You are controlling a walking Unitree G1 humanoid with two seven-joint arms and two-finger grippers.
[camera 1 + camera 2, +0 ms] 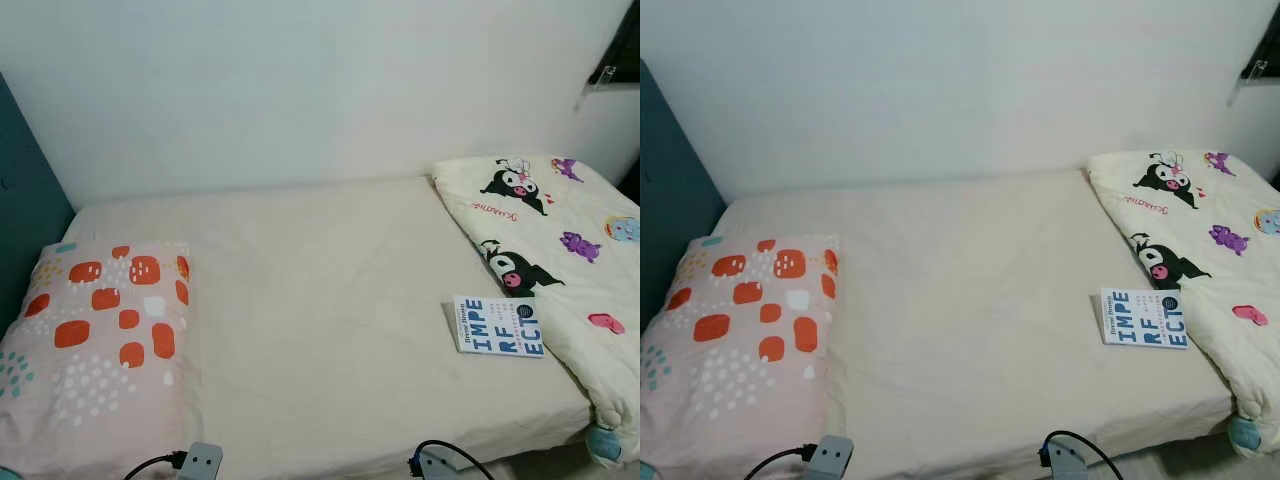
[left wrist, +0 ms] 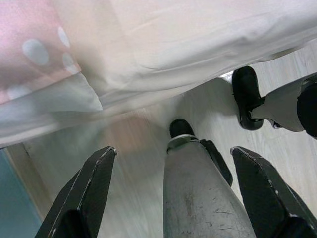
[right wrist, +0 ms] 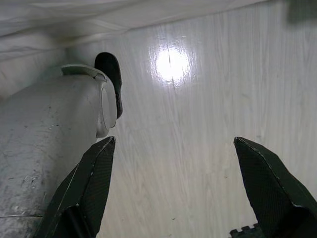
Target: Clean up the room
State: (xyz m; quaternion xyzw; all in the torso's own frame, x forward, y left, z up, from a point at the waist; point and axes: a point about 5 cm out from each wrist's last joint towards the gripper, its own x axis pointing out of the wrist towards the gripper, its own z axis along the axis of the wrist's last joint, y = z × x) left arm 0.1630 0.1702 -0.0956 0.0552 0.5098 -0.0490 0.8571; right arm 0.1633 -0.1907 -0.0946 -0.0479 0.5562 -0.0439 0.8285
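Observation:
A bed (image 1: 320, 300) with a cream sheet lies before me. On its right part rests a white book (image 1: 498, 325) with blue letters, next to a cream quilt (image 1: 560, 240) printed with cartoon figures. A pink pillow (image 1: 100, 340) with orange patches lies at the left end. Both arms hang low beside the bed's front edge. My left gripper (image 2: 173, 193) is open over the wooden floor with nothing between its fingers. My right gripper (image 3: 178, 193) is open too, over bare floor.
A white wall (image 1: 300, 90) runs behind the bed and a teal headboard (image 1: 20, 190) stands at the left. My own grey legs (image 2: 203, 198) and black feet (image 2: 247, 99) stand on the pale wooden floor (image 3: 198, 124) by the bed's edge.

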